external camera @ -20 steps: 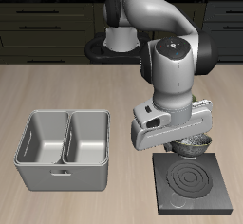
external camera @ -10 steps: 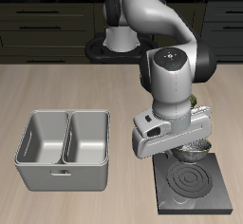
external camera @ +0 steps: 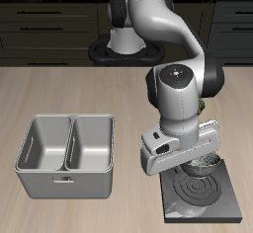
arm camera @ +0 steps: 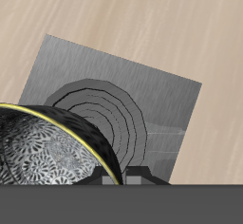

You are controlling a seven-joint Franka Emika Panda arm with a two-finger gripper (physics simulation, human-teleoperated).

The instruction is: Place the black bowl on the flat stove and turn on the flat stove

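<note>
The hand (external camera: 205,162) grips the black bowl (external camera: 206,166) by its rim, fingers closed on it, the bowl hanging just above the flat stove's (external camera: 219,198) far edge, near the surface's front.

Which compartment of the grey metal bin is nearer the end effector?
The compartment on the side facing the dark flat stove; the other lies beyond the divider, farther from the end effector.

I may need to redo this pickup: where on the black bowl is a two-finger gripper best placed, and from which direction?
Grip the black bowl by its thin upper rim, coming straight down from above, one finger inside and one outside. It sits upright and open-topped under the gripper over the flat stove, and its rounded wall looks too wide to span.
</note>
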